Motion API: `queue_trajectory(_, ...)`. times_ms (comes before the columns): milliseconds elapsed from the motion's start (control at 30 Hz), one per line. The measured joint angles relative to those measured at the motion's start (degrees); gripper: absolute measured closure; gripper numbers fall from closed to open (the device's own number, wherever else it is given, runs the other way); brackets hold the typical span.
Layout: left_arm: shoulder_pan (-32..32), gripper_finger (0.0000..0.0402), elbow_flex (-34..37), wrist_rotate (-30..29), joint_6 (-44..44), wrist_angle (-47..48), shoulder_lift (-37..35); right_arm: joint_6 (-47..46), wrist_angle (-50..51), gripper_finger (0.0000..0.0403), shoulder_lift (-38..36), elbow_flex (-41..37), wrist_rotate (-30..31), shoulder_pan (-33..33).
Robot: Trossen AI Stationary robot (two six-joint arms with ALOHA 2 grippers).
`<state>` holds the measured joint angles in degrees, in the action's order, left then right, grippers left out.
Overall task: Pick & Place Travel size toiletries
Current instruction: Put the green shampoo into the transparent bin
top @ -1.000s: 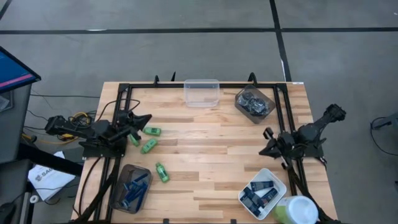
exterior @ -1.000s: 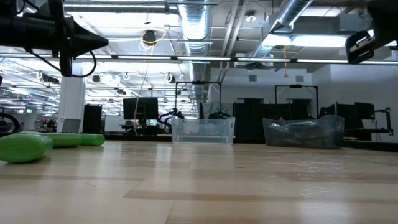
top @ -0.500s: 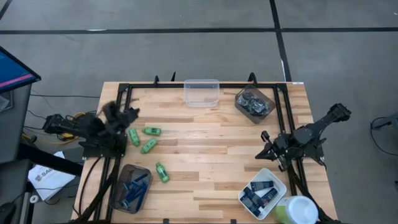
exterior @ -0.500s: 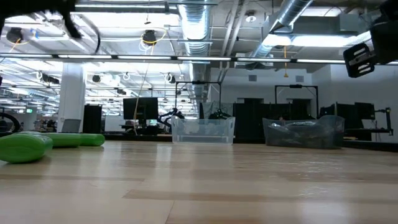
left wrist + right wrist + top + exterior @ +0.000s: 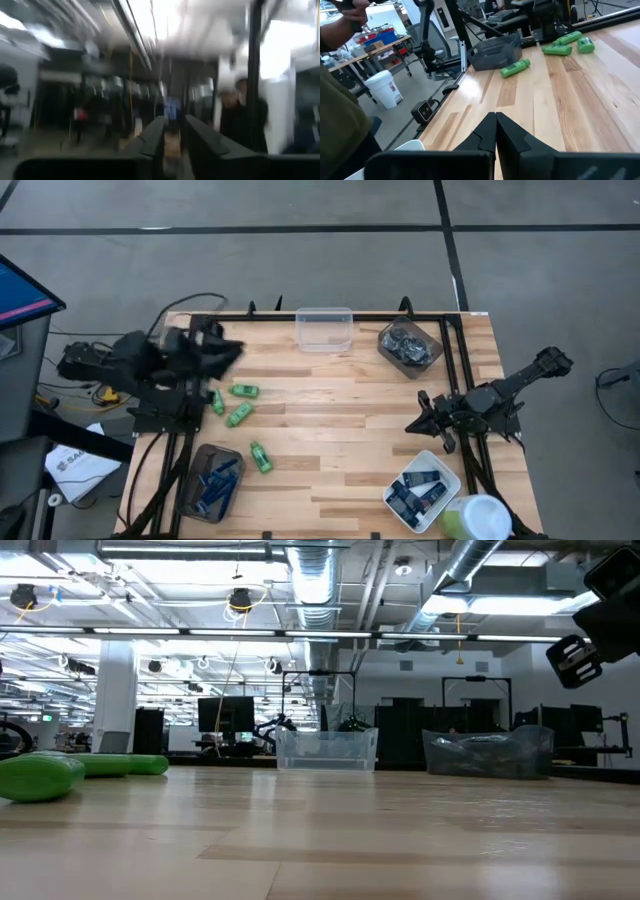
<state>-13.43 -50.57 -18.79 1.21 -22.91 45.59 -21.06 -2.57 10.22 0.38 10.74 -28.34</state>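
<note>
Right gripper [image 5: 495,131]: fingers pressed together, nothing between them, hovering over bare planks of the light wooden table [image 5: 340,430] near its right edge.

Nearest to it, just off to its side toward the front corner: white square tub [image 5: 423,490] holding flat dark navy tubes [image 5: 420,492]. Judged light, soft-walled, a bit slick; best pinched across the flat faces at mid-length.

Ahead of its closed tips, across the table: small bright green plastic bottles [image 5: 515,68], four lying on their sides on the wood. Judged light and stiff but rounded, so apt to roll; grip across the body's middle, jaws square to the long axis.

Beyond them, at the far front corner: grey-brown tub [image 5: 210,482] of thin blue razors [image 5: 215,485]. Light, thin, fiddly; take by the handle.

Left gripper [image 5: 228,352]: raised above the bottles, well apart from the right one, fingers slightly parted on nothing.
</note>
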Motion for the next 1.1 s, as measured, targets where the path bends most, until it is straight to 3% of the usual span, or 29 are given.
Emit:
queue_trajectory(133, 0.0, 0.0267, -10.8, -0.2, -0.2, 25.6, 7.5, 0.0, 0.0, 0.0403, 0.0, 0.0, 0.0, 0.0)
queue_trajectory(233, 0.5, 0.0211, -17.3, -5.1, -4.8, 49.8, 11.9, 0.0, 0.0, 0.0403, 0.0, 0.0, 0.0, 0.0)
queue_trajectory(333, 2.7, 0.0166, -19.4, -7.7, -16.5, 67.6, 14.7, 0.0, 0.0, 0.0403, 0.0, 0.0, 0.0, 0.0)
queue_trajectory(467, 6.5, 0.0135, -17.3, -5.7, -28.6, 81.5, 15.5, 0.0, 0.0, 0.0403, 0.0, 0.0, 0.0, 0.0)
queue_trajectory(700, 12.5, 0.0128, -3.5, -1.1, -44.6, 86.0, 10.1, 0.0, 0.0, 0.0403, 0.0, 0.0, 0.0, 0.0)
queue_trajectory(900, 18.3, 0.0128, 7.6, -3.1, -72.0, 85.9, 5.7, 0.0, 0.0, 0.0403, 0.0, -0.1, 0.0, 0.0)
queue_trajectory(1100, 19.2, 0.0128, 13.1, 1.4, -60.8, 82.7, 6.3, 0.0, 0.0, 0.0403, 0.0, -0.1, 0.0, 0.0)
